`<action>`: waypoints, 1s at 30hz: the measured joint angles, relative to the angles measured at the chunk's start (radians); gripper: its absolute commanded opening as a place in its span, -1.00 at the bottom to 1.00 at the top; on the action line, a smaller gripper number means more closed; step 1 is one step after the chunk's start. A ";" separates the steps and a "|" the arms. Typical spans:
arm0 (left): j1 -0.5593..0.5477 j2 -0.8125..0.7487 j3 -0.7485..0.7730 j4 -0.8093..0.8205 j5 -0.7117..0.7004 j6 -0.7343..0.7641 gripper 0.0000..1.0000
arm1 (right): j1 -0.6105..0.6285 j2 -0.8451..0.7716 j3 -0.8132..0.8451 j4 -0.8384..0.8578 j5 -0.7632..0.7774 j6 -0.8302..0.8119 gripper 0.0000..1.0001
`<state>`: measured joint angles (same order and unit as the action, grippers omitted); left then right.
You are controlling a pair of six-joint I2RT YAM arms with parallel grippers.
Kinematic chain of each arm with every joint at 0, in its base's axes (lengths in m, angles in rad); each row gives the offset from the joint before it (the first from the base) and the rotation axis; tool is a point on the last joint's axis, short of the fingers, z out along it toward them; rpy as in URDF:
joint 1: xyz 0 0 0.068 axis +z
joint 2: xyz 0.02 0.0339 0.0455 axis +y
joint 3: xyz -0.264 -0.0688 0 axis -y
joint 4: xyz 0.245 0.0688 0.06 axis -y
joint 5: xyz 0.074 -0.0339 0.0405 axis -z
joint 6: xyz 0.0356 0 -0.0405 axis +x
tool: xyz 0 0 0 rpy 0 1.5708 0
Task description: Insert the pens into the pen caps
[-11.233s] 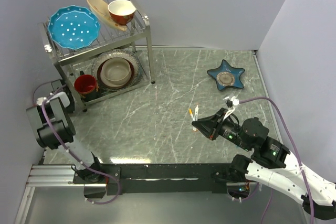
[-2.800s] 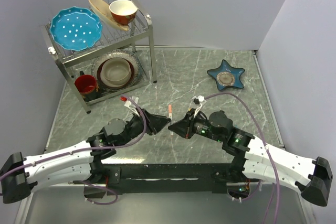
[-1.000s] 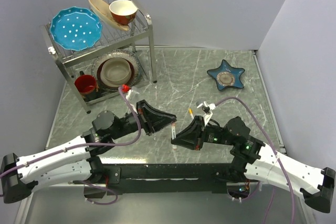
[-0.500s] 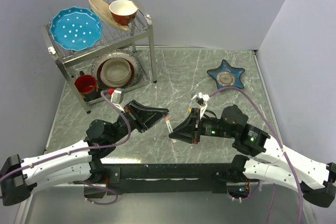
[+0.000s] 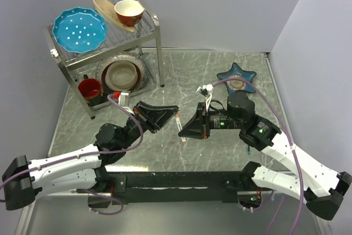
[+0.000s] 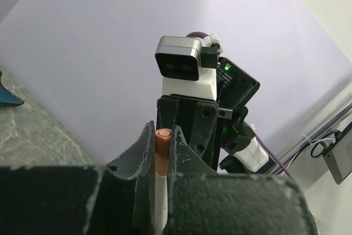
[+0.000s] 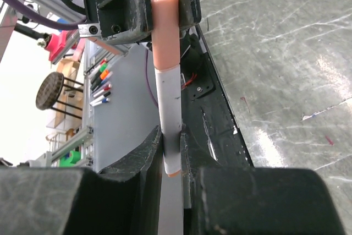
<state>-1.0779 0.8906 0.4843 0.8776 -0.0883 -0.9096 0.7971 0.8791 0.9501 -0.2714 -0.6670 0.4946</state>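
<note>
A white-barrelled pen (image 7: 169, 100) with a salmon-orange cap (image 7: 165, 26) on its end is held between both grippers above the table, seen small in the top view (image 5: 179, 122). My left gripper (image 5: 175, 112) is shut on the cap (image 6: 163, 141), with the white barrel (image 6: 159, 196) running back between its fingers. My right gripper (image 7: 171, 147) is shut on the barrel near its other end, where a bit of orange shows; it also shows in the top view (image 5: 183, 130). The two grippers face each other tip to tip. Other pens show off the table, and the pink cap is hidden.
A metal dish rack (image 5: 157, 31) with plates, bowls and a red cup stands at the back left. A blue star-shaped dish (image 5: 236, 75) lies at the back right. A small blue object (image 5: 248, 148) lies beside the right arm.
Both grippers have moved towards each other and closed the gap between them. The right arm's elbow has risen. The pen now spans both grippers.
</note>
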 measured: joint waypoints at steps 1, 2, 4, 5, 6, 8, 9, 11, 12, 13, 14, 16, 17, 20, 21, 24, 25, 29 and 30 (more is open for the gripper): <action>-0.002 0.007 0.002 0.007 0.005 0.007 -0.98 | -0.004 0.000 0.000 -0.002 -0.008 -0.003 -1.00; -0.003 0.014 0.001 0.013 0.006 0.011 -0.98 | -0.011 0.000 0.000 -0.008 -0.017 -0.006 -1.00; -0.003 0.029 -0.007 0.023 0.011 0.023 -0.98 | -0.033 0.000 0.001 -0.035 -0.037 -0.016 -1.00; -0.003 0.039 -0.014 0.031 0.016 0.027 -0.98 | -0.043 0.002 0.005 -0.054 -0.045 -0.022 -1.00; -0.003 0.051 -0.022 0.051 0.021 0.030 -0.98 | -0.052 0.006 0.015 -0.085 -0.055 -0.030 -1.00; -0.003 0.083 -0.046 0.119 0.025 0.024 -0.98 | -0.061 0.014 0.033 -0.136 -0.062 -0.048 -1.00; -0.004 0.098 -0.055 0.149 0.026 0.021 -0.98 | -0.069 0.016 0.040 -0.156 -0.066 -0.056 -1.00; -0.009 0.118 -0.066 0.187 0.026 0.017 -0.98 | -0.086 0.021 0.055 -0.201 -0.080 -0.068 -1.00; -0.009 0.126 -0.069 0.200 0.026 0.013 -0.98 | -0.094 0.024 0.062 -0.219 -0.087 -0.071 -1.00; -0.010 0.132 -0.070 0.214 0.025 0.009 -0.98 | -0.102 0.028 0.071 -0.231 -0.095 -0.073 -1.00; -0.010 0.135 -0.069 0.218 0.025 0.007 -0.98 | -0.105 0.030 0.073 -0.232 -0.099 -0.074 -1.00; -0.010 0.135 -0.047 0.201 0.014 0.006 -0.98 | -0.109 0.033 0.078 -0.231 -0.106 -0.074 -1.00; -0.012 0.130 -0.027 0.163 -0.002 0.008 -0.98 | -0.113 0.033 0.079 -0.225 -0.105 -0.072 -1.00; -0.006 0.089 0.068 -0.050 -0.037 0.034 -0.98 | -0.129 0.019 0.074 -0.191 -0.082 -0.066 -0.84; 0.008 0.072 0.105 -0.127 -0.037 0.042 -0.98 | -0.134 0.006 0.066 -0.162 -0.071 -0.066 -0.56; 0.084 0.043 0.199 -0.323 0.023 0.059 -0.98 | -0.158 -0.061 0.006 -0.047 -0.001 -0.068 -0.01; 0.108 0.039 0.222 -0.397 0.051 0.075 -0.98 | -0.167 -0.086 -0.017 -0.011 0.031 -0.059 0.06; 0.198 0.104 0.314 -0.690 0.091 0.142 -0.98 | -0.198 -0.239 -0.139 0.060 0.142 -0.050 0.32; 0.218 0.142 0.341 -0.757 0.082 0.160 -0.98 | -0.198 -0.287 -0.175 0.053 0.168 -0.046 0.36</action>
<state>-0.8600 1.0325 0.8257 0.1204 -0.0067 -0.7494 0.5991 0.5922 0.7746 -0.2188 -0.4992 0.4484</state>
